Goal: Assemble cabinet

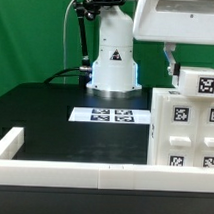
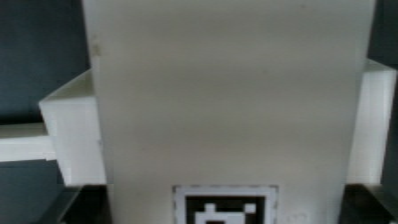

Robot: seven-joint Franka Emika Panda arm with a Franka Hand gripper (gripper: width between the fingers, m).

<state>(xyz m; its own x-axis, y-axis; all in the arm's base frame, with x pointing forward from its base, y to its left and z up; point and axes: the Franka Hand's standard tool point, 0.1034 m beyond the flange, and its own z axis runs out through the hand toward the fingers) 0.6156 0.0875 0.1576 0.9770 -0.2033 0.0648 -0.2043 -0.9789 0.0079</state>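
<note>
The cabinet point(image 1: 184, 123) is a big white tagged body at the exterior view's right, behind the front rail. A separate white block above it carries a tag. My gripper point(image 1: 186, 70) hangs from the white hand at the top right. One dark finger point(image 1: 172, 63) lies against the side of that block and the other finger is hidden. In the wrist view a white face of the block point(image 2: 222, 100) fills the middle, very close, with a tag point(image 2: 228, 205) at its end. The jaws appear shut on the block.
The marker board point(image 1: 113, 116) lies on the black table in front of the robot base point(image 1: 111, 65). A long low white border rail point(image 1: 83, 172) runs along the front and turns up the exterior view's left side point(image 1: 8, 144). White side blocks point(image 2: 71, 130) flank the face.
</note>
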